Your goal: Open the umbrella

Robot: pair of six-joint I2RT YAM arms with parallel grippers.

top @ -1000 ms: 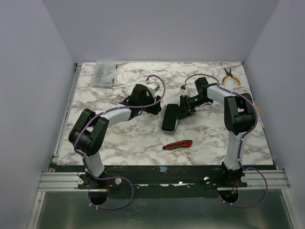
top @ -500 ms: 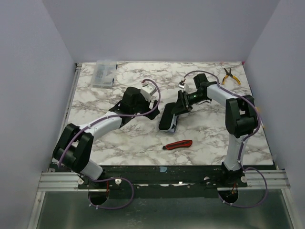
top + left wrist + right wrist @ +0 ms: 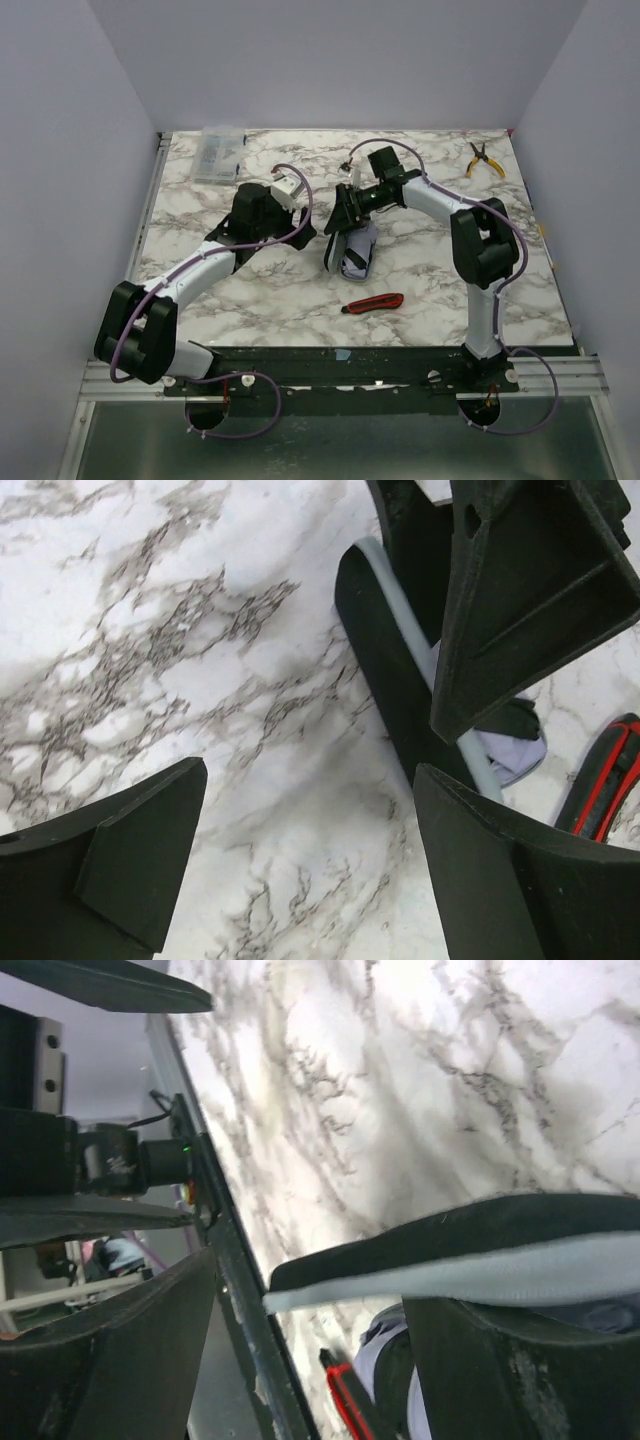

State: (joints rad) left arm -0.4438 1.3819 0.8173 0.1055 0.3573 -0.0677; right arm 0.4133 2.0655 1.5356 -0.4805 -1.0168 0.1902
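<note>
My left gripper (image 3: 305, 820) and right gripper (image 3: 342, 215) both gape empty, so I'd pinch the pouch (image 3: 338, 250) at 12 o'clock with the right and draw the umbrella (image 3: 515, 758) out toward 6 o'clock.

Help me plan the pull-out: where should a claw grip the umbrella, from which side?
Probably the umbrella by its lilac end, lying inside the open pouch; come from that side, along the pouch: the rest is exposed too.

umbrella (image 3: 522, 758): mostly in view in open pouch (image 3: 385, 670) | knife (image 3: 605, 780): cut off at edge
</note>
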